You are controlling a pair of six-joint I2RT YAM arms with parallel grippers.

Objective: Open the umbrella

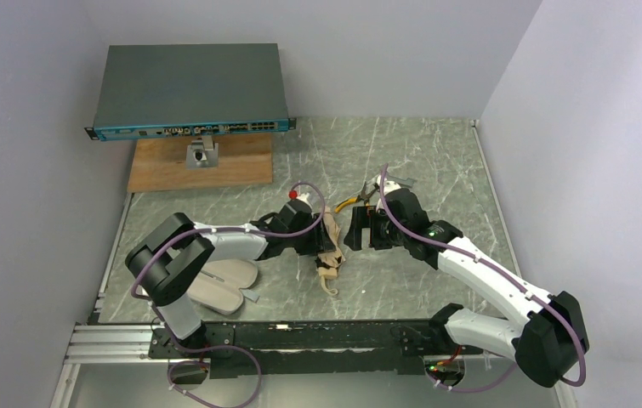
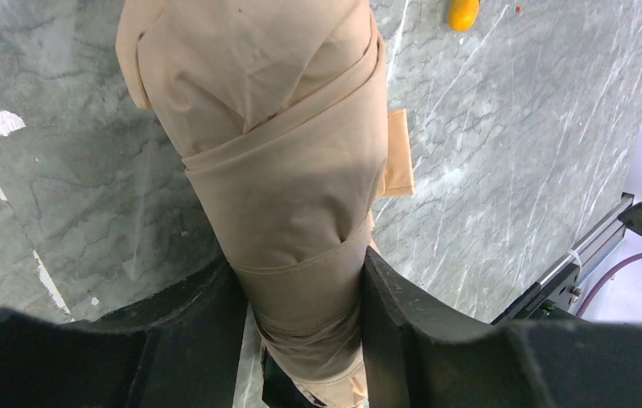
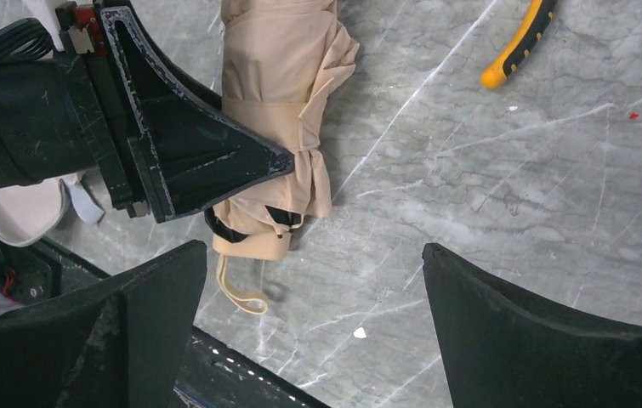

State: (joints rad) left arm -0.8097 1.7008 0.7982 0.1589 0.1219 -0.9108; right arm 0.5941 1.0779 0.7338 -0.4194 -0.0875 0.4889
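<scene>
The folded tan umbrella (image 1: 331, 248) lies on the marble table between the arms, strap still wrapped round its canopy (image 2: 283, 144). My left gripper (image 2: 300, 297) is shut on the umbrella's canopy near the handle end, fingers (image 2: 402, 314) pressing both sides. In the right wrist view the umbrella (image 3: 279, 93) shows with its cream handle (image 3: 253, 245) and wrist loop (image 3: 236, 293) pointing toward the near edge. My right gripper (image 3: 313, 314) is open and empty, just right of the umbrella above bare table. The pale pink sleeve (image 1: 224, 285) lies at the near left.
Yellow-handled pliers (image 3: 517, 42) lie on the table behind the right gripper, also in the top view (image 1: 353, 201). A network switch (image 1: 190, 89) sits on a wooden board (image 1: 202, 166) at the back left. A metal rail (image 1: 300, 336) runs along the near edge.
</scene>
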